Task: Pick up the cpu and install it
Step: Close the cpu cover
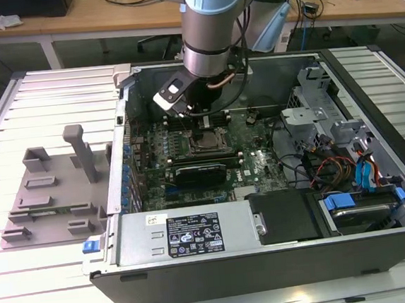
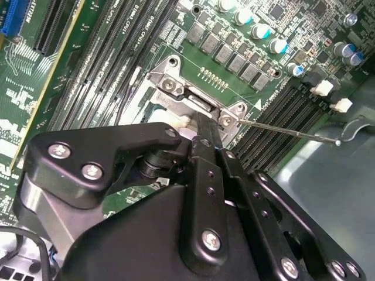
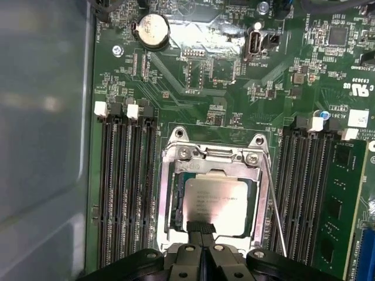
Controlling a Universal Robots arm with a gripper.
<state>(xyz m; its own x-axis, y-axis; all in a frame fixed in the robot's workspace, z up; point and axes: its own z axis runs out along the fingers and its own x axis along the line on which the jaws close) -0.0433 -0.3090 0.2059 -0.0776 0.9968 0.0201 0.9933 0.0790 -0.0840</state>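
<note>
The black two-finger gripper [image 3: 201, 225] reaches into the open dark grey computer case [image 1: 269, 259], its fingers pressed together with no gap, tips resting on one edge of the small square silvery-grey cpu [image 3: 215, 202]; the cpu lies flat inside the silver metal socket frame [image 3: 170, 193] near the middle of the green motherboard [image 3: 193, 88], between rows of black memory slots [image 3: 126, 187]; a grey plastic tray with upright blocks [image 1: 51, 200] sits outside the case, on the exterior view's left.

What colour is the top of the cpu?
The cpu has a silvery-grey metal top with faint dark print; it shows best in the first wrist view.
</note>
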